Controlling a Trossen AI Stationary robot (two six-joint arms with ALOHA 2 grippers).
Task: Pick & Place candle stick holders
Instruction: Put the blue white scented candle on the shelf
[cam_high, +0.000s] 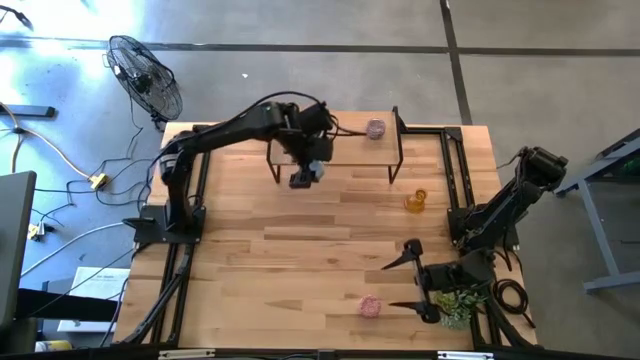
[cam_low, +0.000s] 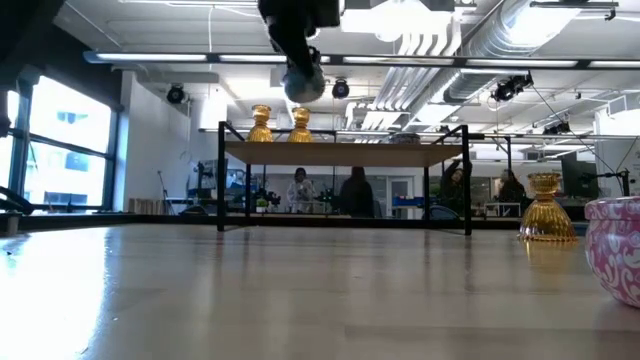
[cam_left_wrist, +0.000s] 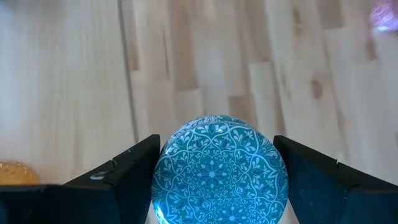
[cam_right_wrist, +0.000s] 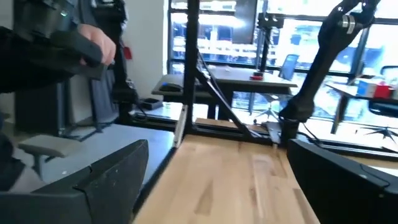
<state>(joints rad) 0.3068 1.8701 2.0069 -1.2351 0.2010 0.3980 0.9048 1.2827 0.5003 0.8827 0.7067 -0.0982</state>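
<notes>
My left gripper (cam_high: 303, 177) is shut on a pale blue patterned holder (cam_left_wrist: 219, 168), high above the table at the near edge of the black-framed wooden shelf (cam_high: 390, 150); the low view shows the holder (cam_low: 303, 84) above shelf height. Two amber holders (cam_low: 260, 123) (cam_low: 300, 123) stand on the shelf; the arm hides them in the high view. A pink holder (cam_high: 375, 128) stands on the shelf's right part. A third amber holder (cam_high: 415, 201) and a second pink one (cam_high: 371, 306) stand on the table. My right gripper (cam_high: 413, 280) is open and empty at the near right. My left gripper pinches the blue holder between its two fingers, one on each opposite side of its round body (cam_left_wrist: 163, 171). The fingers point down from above. The holder is lifted clear, hanging below the gripper above the table.
A green potted plant (cam_high: 460, 302) stands at the near right corner beside my right gripper. A black frame rail (cam_high: 455, 170) runs along the table's right side. Bare wood (cam_high: 280, 250) lies across the table's middle and left. People show in the room beyond.
</notes>
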